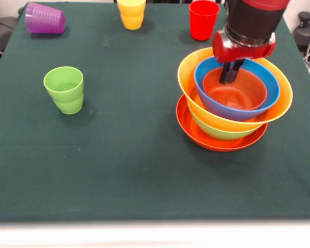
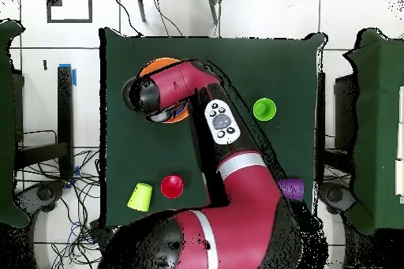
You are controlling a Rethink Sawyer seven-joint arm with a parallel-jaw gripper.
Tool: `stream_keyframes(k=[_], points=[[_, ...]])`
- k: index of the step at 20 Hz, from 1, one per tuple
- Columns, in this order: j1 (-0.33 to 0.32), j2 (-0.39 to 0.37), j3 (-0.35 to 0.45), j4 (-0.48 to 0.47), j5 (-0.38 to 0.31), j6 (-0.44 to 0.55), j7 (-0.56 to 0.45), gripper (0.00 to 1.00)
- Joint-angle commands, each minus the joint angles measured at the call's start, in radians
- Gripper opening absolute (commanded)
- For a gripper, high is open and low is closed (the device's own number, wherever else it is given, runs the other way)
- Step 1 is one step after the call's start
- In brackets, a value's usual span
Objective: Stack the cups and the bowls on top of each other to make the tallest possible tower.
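The bowls stand nested in a pile at the right of the front view: the wide red-orange bowl (image 1: 217,140) at the bottom, then the green bowl (image 1: 220,133), the large orange-yellow bowl (image 1: 192,89), the blue bowl (image 1: 270,92) and the small orange bowl (image 1: 236,94). My gripper (image 1: 231,74) reaches down into the pile, shut inside the small orange bowl near its far rim. A light green cup (image 1: 65,89), seemingly two nested, stands upright at the left. The purple cup (image 1: 45,18) lies on its side at the far left. The yellow cup (image 1: 131,13) and the red cup (image 1: 203,19) stand at the far edge.
In the overhead view the arm (image 2: 229,163) covers most of the pile; only an orange rim (image 2: 162,64) shows. The green cup (image 2: 264,109), red cup (image 2: 172,186), yellow cup (image 2: 140,196) and purple cup (image 2: 290,188) stand apart on the green cloth (image 1: 134,170).
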Motion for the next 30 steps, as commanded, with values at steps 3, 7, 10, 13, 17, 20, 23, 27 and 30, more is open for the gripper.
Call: stream_keyframes(k=[3,7,10,13,17,20,23,27,30], points=[[-0.068,-0.161,0.153,0.099,0.108,0.134,-0.3,0.0],[-0.077,-0.245,0.177,0.094,0.18,0.279,-0.288,0.0],[-0.067,-0.285,0.169,0.072,0.189,0.365,-0.276,0.0],[-0.059,-0.298,0.146,0.078,0.149,0.403,-0.282,0.0],[-0.088,-0.331,0.127,0.251,0.117,0.224,-0.205,0.0],[-0.104,-0.377,0.12,0.397,0.103,0.066,-0.134,0.0],[-0.137,-0.44,0.123,0.548,0.1,-0.068,-0.105,0.0],[-0.156,-0.512,0.108,0.706,0.086,-0.202,-0.063,0.0],[-0.151,-0.541,0.09,0.789,0.065,-0.282,-0.031,0.0]])
